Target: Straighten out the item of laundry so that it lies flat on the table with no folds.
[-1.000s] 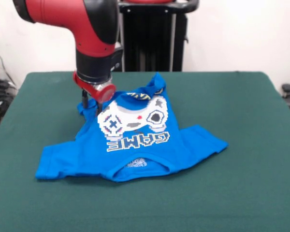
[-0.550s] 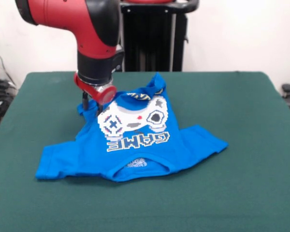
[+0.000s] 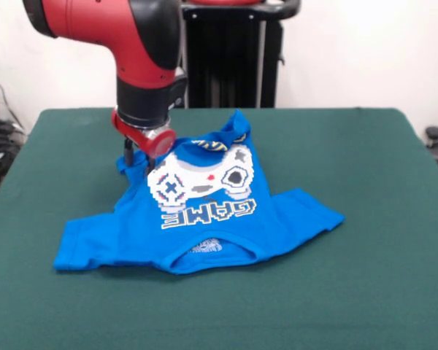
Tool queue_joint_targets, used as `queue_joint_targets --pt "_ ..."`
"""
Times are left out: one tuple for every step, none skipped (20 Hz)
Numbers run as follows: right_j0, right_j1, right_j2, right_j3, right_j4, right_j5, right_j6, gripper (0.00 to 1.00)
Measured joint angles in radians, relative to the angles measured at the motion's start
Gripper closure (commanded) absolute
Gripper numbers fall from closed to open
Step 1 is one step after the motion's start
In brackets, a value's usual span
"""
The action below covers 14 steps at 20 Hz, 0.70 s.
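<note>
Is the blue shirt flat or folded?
Folded. The shirt has its far edge bunched up by the gripper, hiding part of the print.

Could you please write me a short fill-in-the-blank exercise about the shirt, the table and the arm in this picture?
1. The T-shirt is bright ____.
2. The large white word printed on it reads ____.
3. The table is covered in dark ____ cloth.
4. The gripper is at the shirt's folded-over ____ edge, far from the collar.

Missing words: blue; GAME; green; bottom
</note>
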Motion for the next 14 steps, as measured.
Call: queue_joint_targets --pt "-0.001 0.0 0.0 0.0 0.0 0.001 0.0 0.0" --pt "-0.003 0.0 0.0 0.0 0.0 0.002 0.0 0.0" --pt "-0.004 0.0 0.0 0.0 0.0 0.002 0.0 0.0" --pt "-0.006 0.0 0.0 0.0 0.0 0.001 0.0 0.0" --pt "-0.009 0.001 0.0 0.0 0.0 0.001 0.0 0.0" --pt "-0.01 0.001 0.0 0.0 0.0 0.001 0.0 0.0" --pt "-0.011 0.001 0.0 0.0 0.001 0.001 0.0 0.0" --pt "-0.012 0.002 0.0 0.0 0.001 0.001 0.0 0.0" --pt "-0.013 0.002 0.0 0.0 0.003 0.001 0.0 0.0" --pt "-0.013 0.002 0.0 0.0 0.004 0.002 0.0 0.0" --pt "-0.013 0.002 0.0 0.0 0.005 0.003 0.0 0.0" --pt "-0.013 0.002 0.0 0.0 0.005 0.005 0.0 0.0" --pt "-0.013 0.001 0.0 0.0 0.006 0.007 0.0 0.0" --pt "-0.013 0.001 0.0 0.0 0.008 0.009 0.0 0.0"
